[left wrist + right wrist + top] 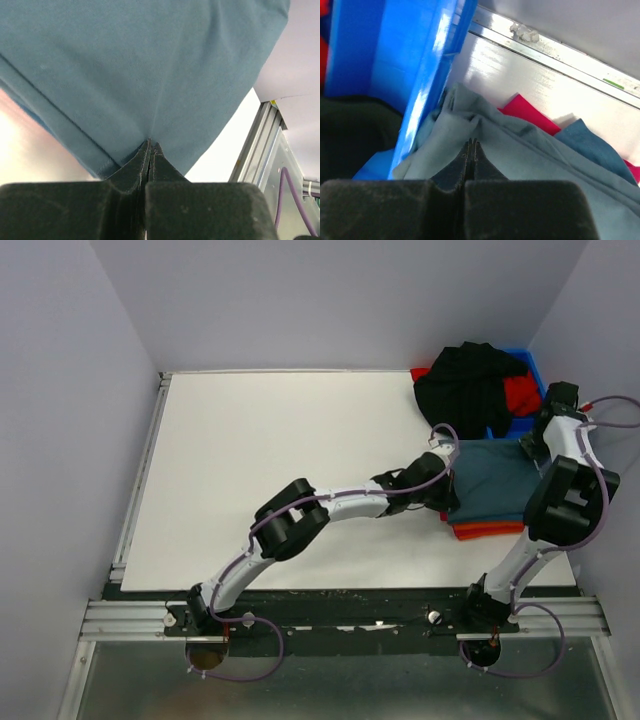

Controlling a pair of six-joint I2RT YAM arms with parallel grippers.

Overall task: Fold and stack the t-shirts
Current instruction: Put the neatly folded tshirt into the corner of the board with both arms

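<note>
Teal t-shirt (495,480) is pinched by L & R jaws over folded stack (488,531) below; black t-shirt (468,385) beyond is left unfolded.

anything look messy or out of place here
The black t-shirt is heaped over the blue bin, spilling past its rim. An orange t-shirt pokes out under the teal t-shirt at the near edge.

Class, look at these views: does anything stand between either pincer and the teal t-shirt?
Nothing visible does. The left pincer and the right pincer are each shut directly on the teal t-shirt cloth.
</note>
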